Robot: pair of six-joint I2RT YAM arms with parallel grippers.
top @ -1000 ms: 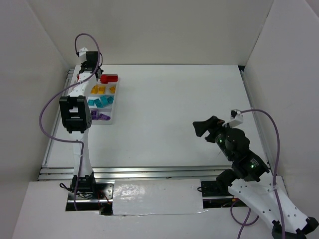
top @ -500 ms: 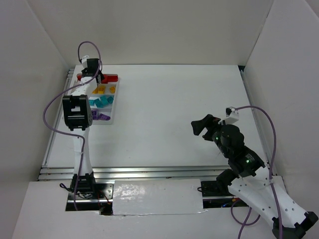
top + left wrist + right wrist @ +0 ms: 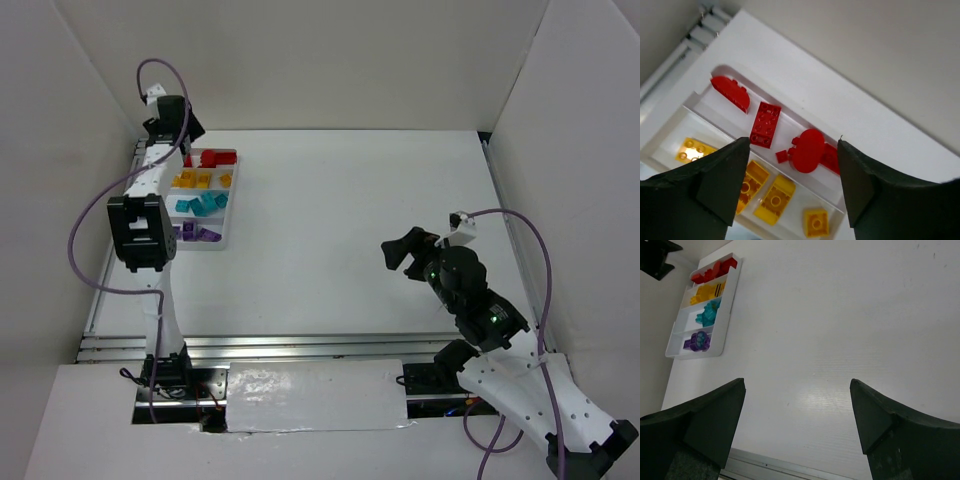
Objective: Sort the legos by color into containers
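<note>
The white tray [image 3: 223, 243] lies at the table's far left, and its four containers hold the legos by color. Red legos [image 3: 215, 157] fill the farthest one, then yellow [image 3: 200, 180], teal [image 3: 203, 204] and purple [image 3: 196, 234]. My left gripper [image 3: 182, 136] hovers open over the tray's far left end. In the left wrist view it [image 3: 791, 145] has nothing between its fingers; below it lie a round red brick [image 3: 807, 150], a flat red brick [image 3: 765, 125] and yellow bricks [image 3: 775, 200]. My right gripper [image 3: 405, 250] stands open and empty over the bare table at right.
White walls close in the table on the left, back and right. A metal rail [image 3: 250, 347] runs along the near edge. In the right wrist view the tray [image 3: 727, 315] sits far off at upper left, with bare table between.
My left gripper has opened above the red compartment and lifted a little. The right gripper has drifted slightly left.
</note>
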